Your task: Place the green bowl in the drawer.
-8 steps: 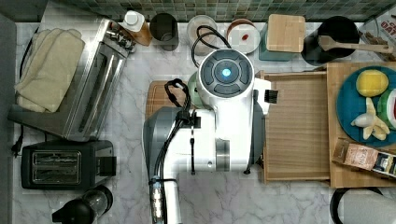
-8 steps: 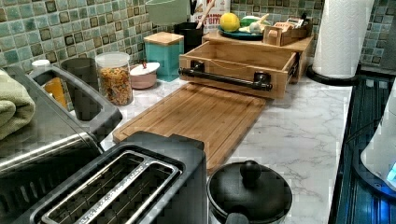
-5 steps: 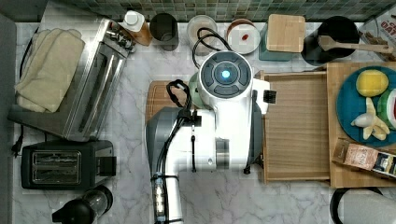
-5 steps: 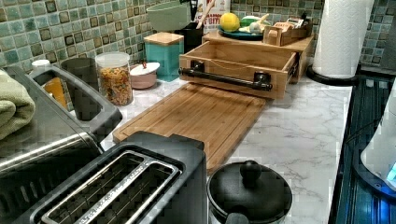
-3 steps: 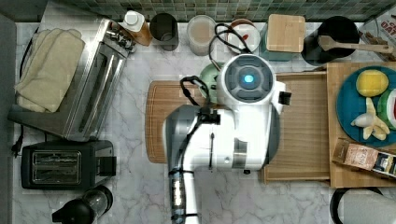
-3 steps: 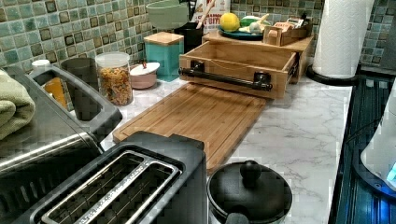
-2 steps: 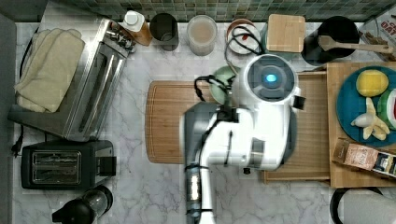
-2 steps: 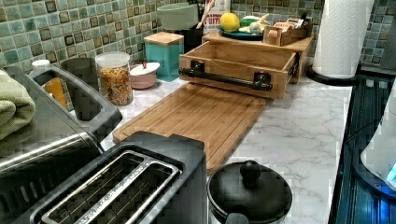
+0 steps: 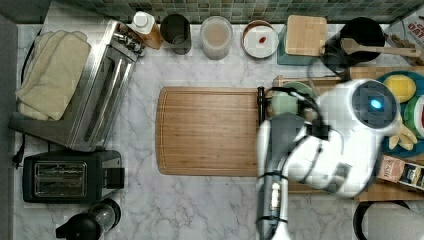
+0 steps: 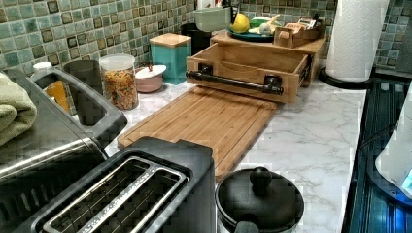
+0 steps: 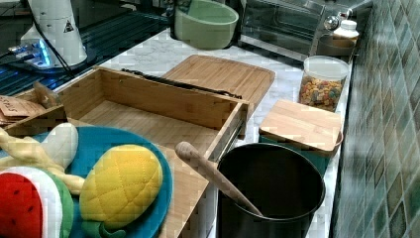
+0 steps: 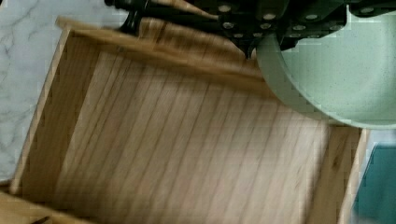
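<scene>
One green bowl [image 11: 205, 23], pinched by its rim in the gripper [image 12: 256, 45], hung over the one open drawer [image 11: 148, 116].
One cutting board [image 9: 207, 131] lay at the top view's 9 o'clock of the drawer; the arm [image 9: 320, 150] hid most of the drawer there.

The small pale sage-green bowl [image 11: 205, 22] is held above the shallow light-wood drawer [image 11: 148, 111], not touching it. The flat wooden cutting board [image 9: 207, 131] is positioned on the marble bench [image 9: 200, 205], against the drawer's handle side, at the top view's left.
</scene>
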Controlling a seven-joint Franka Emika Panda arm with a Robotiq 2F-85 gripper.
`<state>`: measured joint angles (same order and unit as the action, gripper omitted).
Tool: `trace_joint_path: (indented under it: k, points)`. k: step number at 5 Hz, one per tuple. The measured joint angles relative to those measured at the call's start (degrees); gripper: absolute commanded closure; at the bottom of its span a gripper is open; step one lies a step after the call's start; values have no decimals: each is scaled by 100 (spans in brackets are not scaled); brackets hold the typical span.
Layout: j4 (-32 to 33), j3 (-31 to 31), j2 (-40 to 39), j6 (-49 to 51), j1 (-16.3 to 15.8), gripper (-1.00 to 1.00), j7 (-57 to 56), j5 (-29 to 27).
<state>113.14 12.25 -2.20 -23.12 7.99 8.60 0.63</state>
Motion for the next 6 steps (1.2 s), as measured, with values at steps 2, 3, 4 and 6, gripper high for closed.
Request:
trace_joint_path:
  k: [2, 3, 4, 6]
  points:
    - [436, 268, -9, -662, 556, 100, 1, 76]
    - [571, 343, -11, -821, 613, 100, 0, 55]
    - [828, 346, -25, -1862, 616, 100, -7, -76]
    - [1119, 346, -337, -2419, 614, 100, -7, -263]
